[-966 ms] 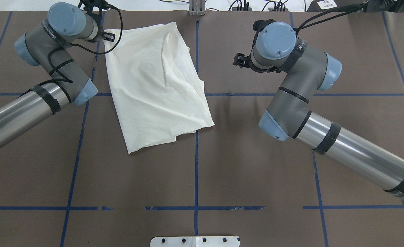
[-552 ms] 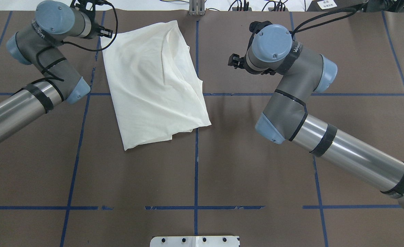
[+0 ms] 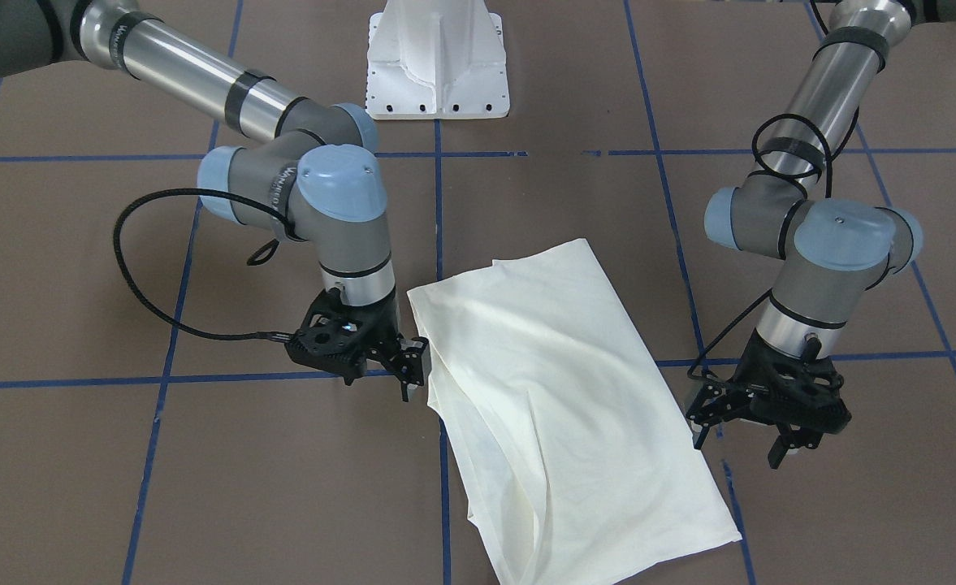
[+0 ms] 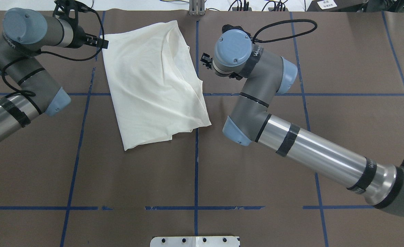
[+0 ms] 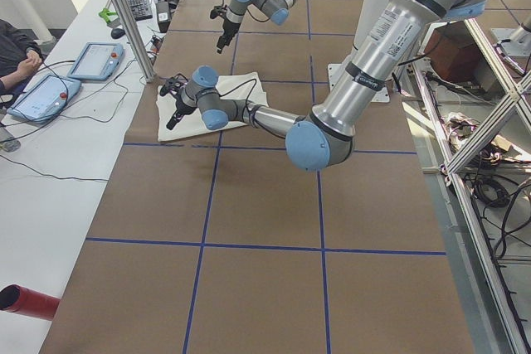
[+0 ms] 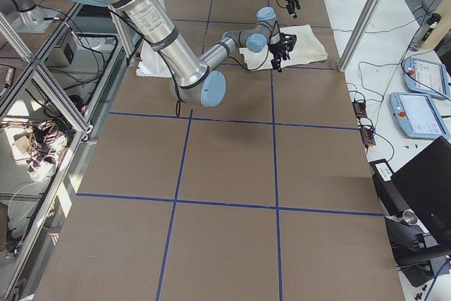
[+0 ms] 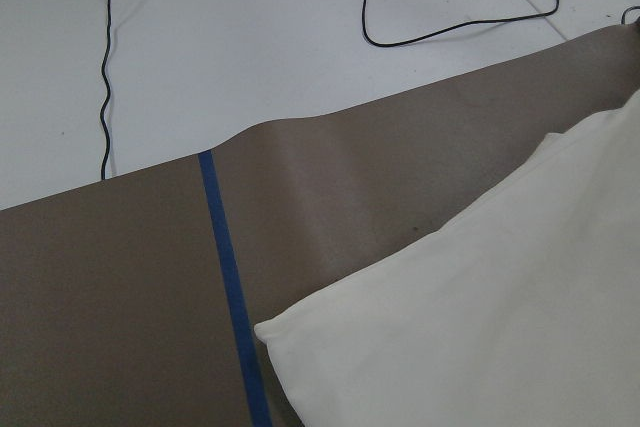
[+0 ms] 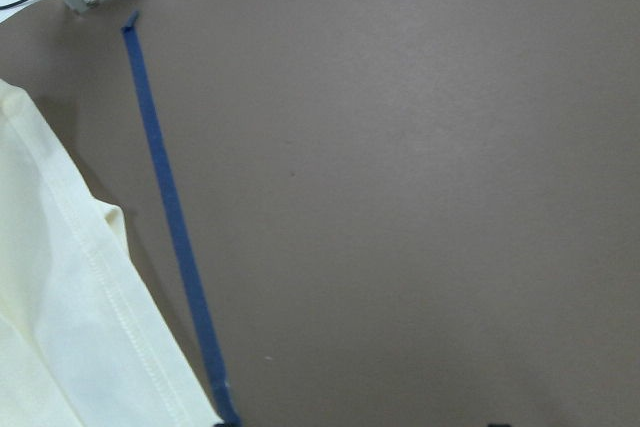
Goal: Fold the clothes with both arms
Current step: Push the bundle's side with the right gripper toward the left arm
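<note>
The folded cream shirt point(image 4: 153, 85) lies on the brown table point(image 4: 136, 178). The right gripper point(image 3: 413, 370), spread, is just beside its edge; the left gripper point(image 3: 737, 445), spread, is near a corner

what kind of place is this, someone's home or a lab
Most likely a robotics lab workcell: the left arm and right arm reach over a table marked with a blue tape grid, and what looks like a teach pendant lies beside it.

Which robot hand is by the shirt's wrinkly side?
The right gripper, beside the shirt's creased, layered edge. The left gripper is at the smooth corner instead.
</note>
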You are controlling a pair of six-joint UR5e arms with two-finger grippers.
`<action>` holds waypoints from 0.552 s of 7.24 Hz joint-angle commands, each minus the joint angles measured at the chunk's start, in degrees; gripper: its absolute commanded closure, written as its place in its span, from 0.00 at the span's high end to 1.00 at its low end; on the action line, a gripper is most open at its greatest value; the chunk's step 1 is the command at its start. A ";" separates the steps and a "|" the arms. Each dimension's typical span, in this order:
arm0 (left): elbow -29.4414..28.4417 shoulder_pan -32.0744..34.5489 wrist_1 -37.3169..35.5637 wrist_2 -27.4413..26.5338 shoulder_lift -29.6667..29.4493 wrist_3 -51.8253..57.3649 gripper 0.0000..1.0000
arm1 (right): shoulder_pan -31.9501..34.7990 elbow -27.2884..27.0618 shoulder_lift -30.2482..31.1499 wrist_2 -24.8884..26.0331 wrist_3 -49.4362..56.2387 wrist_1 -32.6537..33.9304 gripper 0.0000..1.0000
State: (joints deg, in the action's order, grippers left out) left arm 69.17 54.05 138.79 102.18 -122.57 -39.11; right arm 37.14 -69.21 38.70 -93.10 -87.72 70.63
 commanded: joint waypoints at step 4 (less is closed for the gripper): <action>0.62 -0.08 0.16 0.39 0.40 -0.27 1.00 | -3.91 12.34 -6.45 4.15 -1.92 -4.27 0.70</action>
State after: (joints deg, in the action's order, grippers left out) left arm 69.77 53.98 138.99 102.57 -122.17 -39.37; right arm 33.81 -57.45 32.47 -89.43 -89.66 66.42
